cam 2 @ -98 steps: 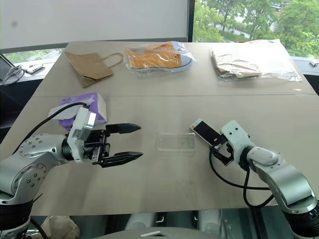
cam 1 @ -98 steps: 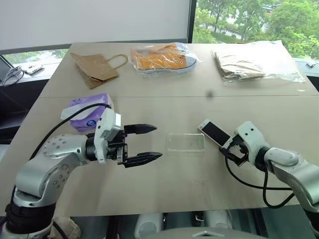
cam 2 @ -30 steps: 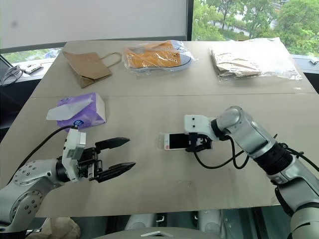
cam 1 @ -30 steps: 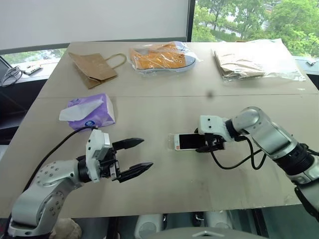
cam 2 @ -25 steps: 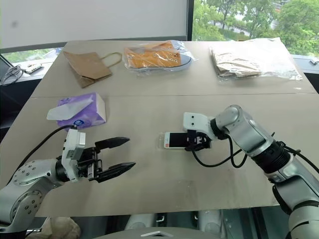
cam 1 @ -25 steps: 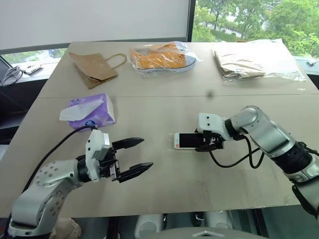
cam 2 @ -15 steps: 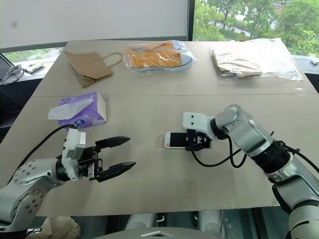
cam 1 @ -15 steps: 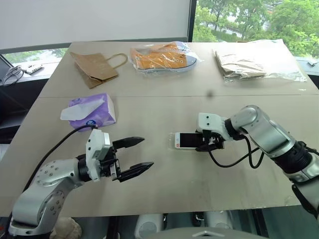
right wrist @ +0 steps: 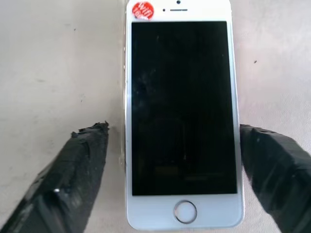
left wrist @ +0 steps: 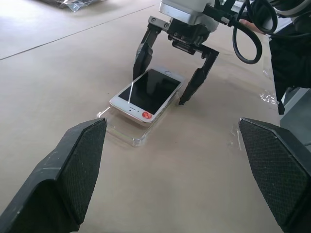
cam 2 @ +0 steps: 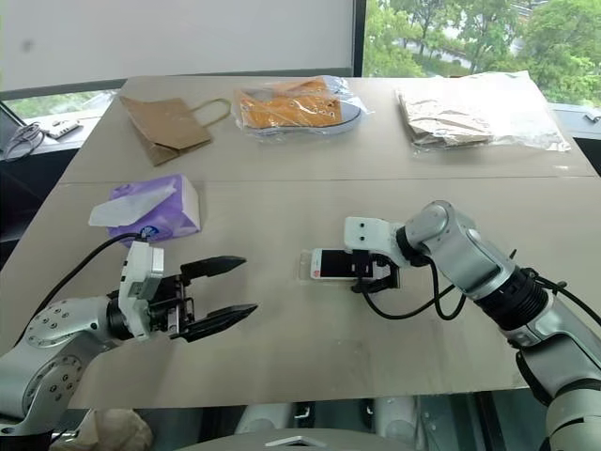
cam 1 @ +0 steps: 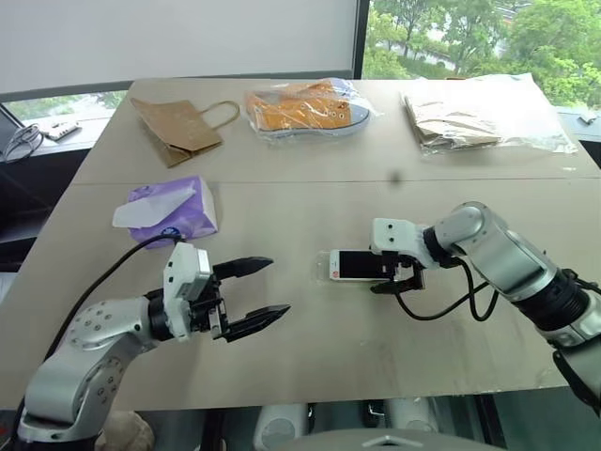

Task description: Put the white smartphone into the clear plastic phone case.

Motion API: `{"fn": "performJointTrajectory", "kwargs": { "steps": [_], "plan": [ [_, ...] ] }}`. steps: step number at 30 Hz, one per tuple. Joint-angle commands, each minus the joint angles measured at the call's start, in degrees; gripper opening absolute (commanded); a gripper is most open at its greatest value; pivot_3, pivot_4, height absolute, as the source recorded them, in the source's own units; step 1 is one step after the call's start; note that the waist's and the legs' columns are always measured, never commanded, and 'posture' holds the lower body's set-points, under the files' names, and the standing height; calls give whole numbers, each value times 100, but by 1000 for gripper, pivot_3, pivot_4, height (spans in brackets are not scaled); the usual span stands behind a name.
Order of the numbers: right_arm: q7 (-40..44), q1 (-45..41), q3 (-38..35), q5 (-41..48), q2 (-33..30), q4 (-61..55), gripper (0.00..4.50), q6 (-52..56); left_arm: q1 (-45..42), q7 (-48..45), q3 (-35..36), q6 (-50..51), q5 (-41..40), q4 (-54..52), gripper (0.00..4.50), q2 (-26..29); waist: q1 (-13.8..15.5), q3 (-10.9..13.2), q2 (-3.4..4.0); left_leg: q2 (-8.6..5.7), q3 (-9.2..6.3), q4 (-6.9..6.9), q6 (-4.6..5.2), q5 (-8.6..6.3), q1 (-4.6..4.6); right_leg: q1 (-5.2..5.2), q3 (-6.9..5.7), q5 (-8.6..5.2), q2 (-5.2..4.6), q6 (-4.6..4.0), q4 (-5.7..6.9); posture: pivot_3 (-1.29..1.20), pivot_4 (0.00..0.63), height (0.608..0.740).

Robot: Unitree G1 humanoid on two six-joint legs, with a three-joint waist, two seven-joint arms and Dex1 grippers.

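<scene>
A: Two task items, one spot. The white smartphone (left wrist: 146,94) lies screen up on the clear plastic phone case (left wrist: 127,134), about mid-tabletop, slightly toward the near edge. Whether it is fully seated cannot be told; the case's lip shows past the phone's sticker end.

B: Handling?

A: By the look of it, the phone is stiff, light, with smooth glass and slick edges; best taken or pressed along its long sides. The case looks thin, flexible and likely to slide on the bare tabletop.

B: Tools?

A: The right gripper (left wrist: 174,68) stands over the phone's home-button end, black fingers spread to either side of it, touching nothing. The left gripper (cam 1: 252,294) hovers nearer the near-left corner, fingers wide apart, empty.

B: Surroundings?

A: A purple tissue pack (cam 1: 169,211) toward the left edge; along the far edge a brown paper bag (cam 1: 178,127), an orange item in a clear bag (cam 1: 305,106), and brown items in a clear bag (cam 1: 479,117). All well apart; nothing obstructs the phone.
</scene>
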Motion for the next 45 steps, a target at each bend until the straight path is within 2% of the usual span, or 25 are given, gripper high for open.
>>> {"fn": "performJointTrajectory", "kwargs": {
  "steps": [1,5,8,11,12,14,16,22,29,30,31,35,39,45],
  "plan": [
    [-117,69,-250,-5,-49,-343,4424,-110,7,-49,-12,-51,-65,-82,4500,-1,0,0,0,0,-1,0,0,0,0,0,-1,0,0,0,0,0,150,740],
    [-140,175,-702,362,-104,-761,4424,160,-6,-83,-33,-100,5,-32,4500,19,1,1,1,1,-1,0,0,0,0,0,-2,0,-1,0,0,0,150,740],
    [-211,262,-922,554,-101,-971,3712,368,-42,-100,-82,-120,62,11,4500,33,1,0,1,1,-1,0,0,0,0,0,-2,-1,-2,0,0,0,150,740],
    [-367,358,-1060,700,9,-1035,2264,404,-114,-111,-146,-115,79,56,4500,43,3,0,0,1,-3,0,0,0,0,0,-4,-1,-2,-1,0,0,150,740],
    [-428,371,-1104,771,106,-1033,1922,406,-152,-116,-162,-115,86,81,4500,49,3,0,0,1,-3,0,0,0,0,0,-4,-1,-2,-1,0,0,150,740],
    [-556,366,-1164,915,362,-993,810,394,-212,-134,-175,-106,98,122,4500,57,-5,0,0,1,-3,0,0,0,0,0,-4,-1,-2,-1,0,0,150,740],
    [-678,358,-1102,939,565,-922,15,359,-248,-154,-175,-96,107,150,4500,58,-21,0,0,2,-3,0,0,0,0,0,-2,0,0,0,2,0,150,740],
    [-1062,340,-607,608,1098,-344,15,-83,-259,-182,-126,-80,104,127,4500,91,-14,0,0,0,-2,-1,-1,0,0,0,-3,2,15,4,3,0,150,740],
    [-999,307,-482,530,1140,-62,15,-346,-133,-136,-40,-109,111,74,4500,106,-7,1,1,-1,0,0,-1,0,-1,0,0,2,17,2,2,0,150,740],
    [-975,312,-469,523,1133,-47,0,-367,-112,-126,-37,-106,106,60,3977,102,-7,1,1,-1,0,0,-1,0,0,0,0,2,18,3,2,0,150,740],
    [-955,317,-461,519,1129,-36,0,-379,-93,-121,-34,-84,83,50,3688,103,-7,1,1,0,-1,0,-1,0,0,0,-1,1,18,2,2,0,150,740],
    [-911,336,-456,503,1121,-38,0,-408,12,-198,-56,-219,212,133,1700,115,-8,1,1,1,-3,0,-1,0,0,0,-2,1,20,2,3,0,150,740],
    [-885,334,-456,508,1109,-67,0,-381,-3,-258,-172,-383,378,303,11,77,-6,1,1,1,-2,0,-1,0,0,0,-2,0,18,0,3,0,150,740],
    [-798,426,-332,481,1058,-38,0,-319,-70,-360,-259,-575,523,524,11,15,-6,1,1,1,-2,0,0,0,0,0,-3,0,18,0,3,0,150,740]
  ]
}}
